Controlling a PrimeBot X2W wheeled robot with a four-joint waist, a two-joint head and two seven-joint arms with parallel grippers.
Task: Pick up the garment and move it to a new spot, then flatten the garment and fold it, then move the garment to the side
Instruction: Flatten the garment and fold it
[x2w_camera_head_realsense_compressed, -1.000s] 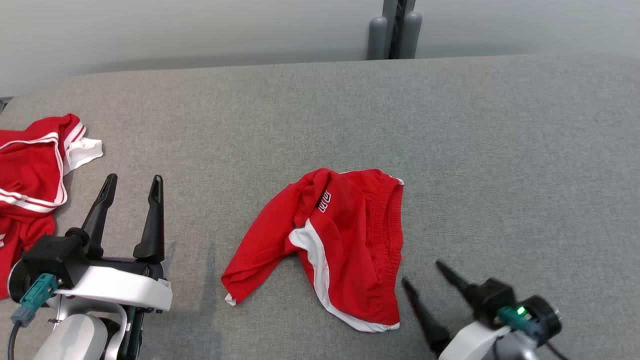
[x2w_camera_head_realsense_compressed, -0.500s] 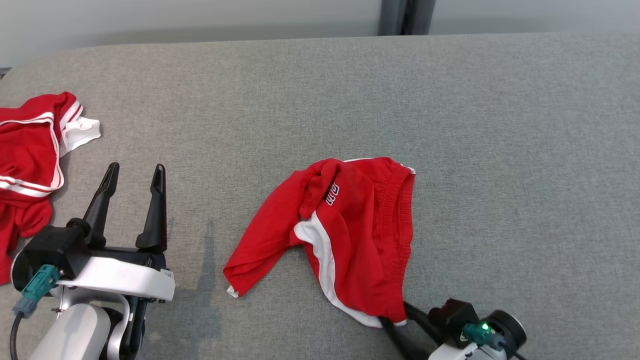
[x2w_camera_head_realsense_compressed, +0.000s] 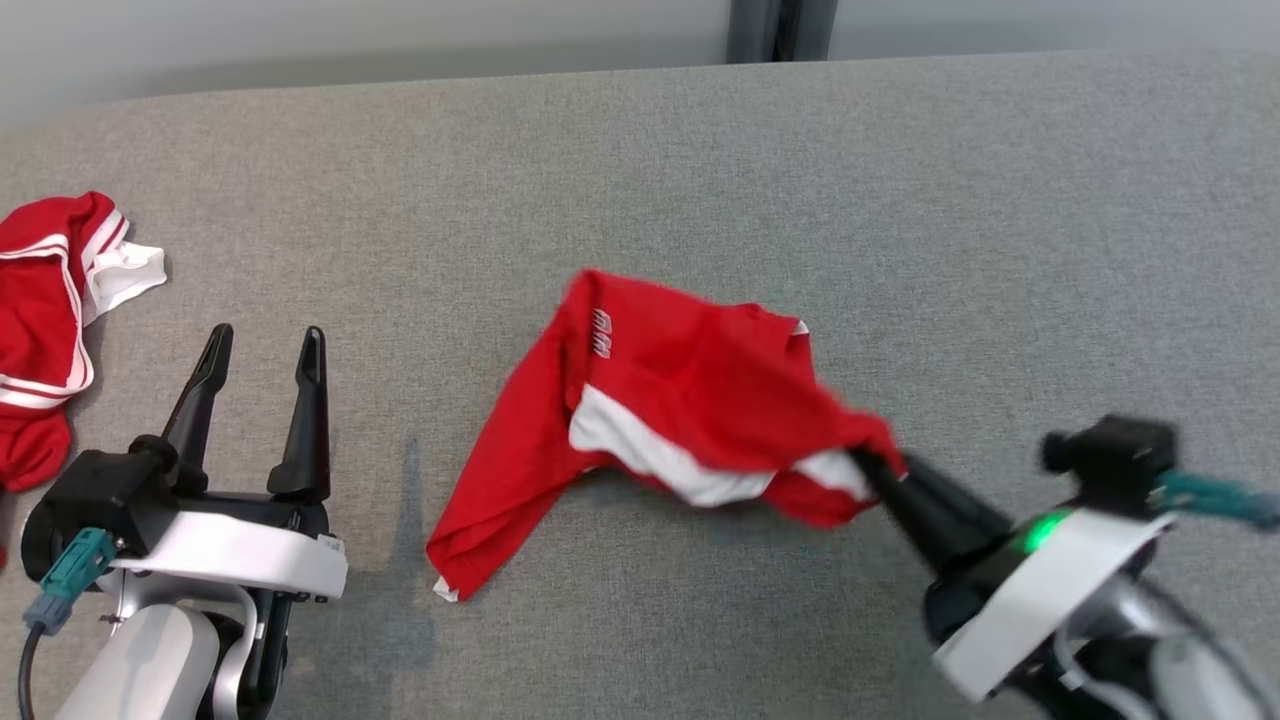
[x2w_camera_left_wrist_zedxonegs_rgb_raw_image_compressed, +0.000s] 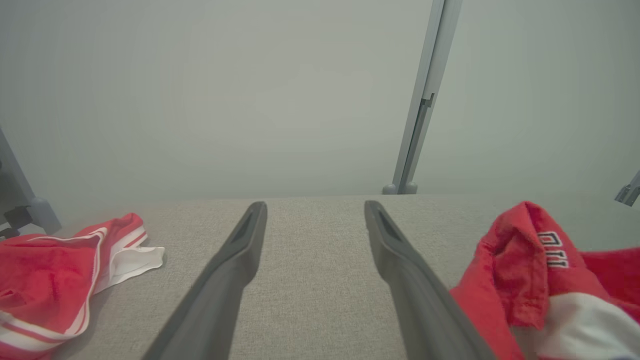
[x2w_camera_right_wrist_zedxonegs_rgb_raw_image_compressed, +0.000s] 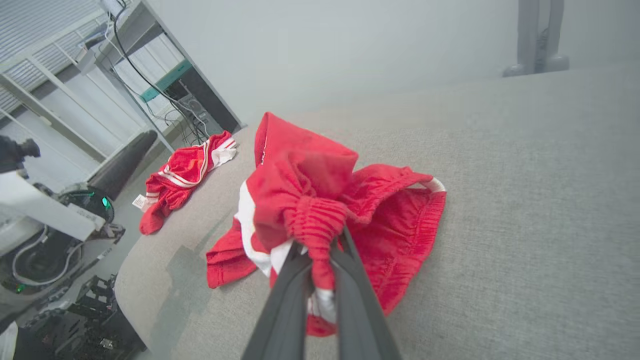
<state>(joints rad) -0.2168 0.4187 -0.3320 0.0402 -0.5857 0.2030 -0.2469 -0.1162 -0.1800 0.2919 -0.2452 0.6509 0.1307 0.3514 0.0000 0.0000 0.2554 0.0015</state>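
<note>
Here the right claw (x2w_camera_head_realsense_compressed: 872, 463) is pinched nearly shut on the red shorts (x2w_camera_head_realsense_compressed: 680, 400). In the right wrist view its two dark fingers (x2w_camera_right_wrist_zedxonegs_rgb_raw_image_compressed: 295, 295) squeeze a bunched piece of the gathered waistband, with a bit of white trim between them. The shorts lie near the middle of the grey surface (x2w_camera_head_realsense_compressed: 900, 200). Their long axis runs across the head view: the gripped end sits at the right, and a loose corner lies on the surface at the lower left. A white panel runs along the lower edge and small white lettering sits near the upper left. The cloth is blurred at the gripped end, so I cannot tell how far that end is off the surface.

The left claw (x2w_camera_head_realsense_compressed: 268, 340) stands wide open and holds nothing, its fingers pointing up the view, just left of the shorts' loose corner and not touching them. A second red garment (x2w_camera_head_realsense_compressed: 45, 320) with white stripes lies crumpled at the far left edge, well apart from the shorts. A grey post (x2w_camera_head_realsense_compressed: 765, 30) stands behind the far edge.
</note>
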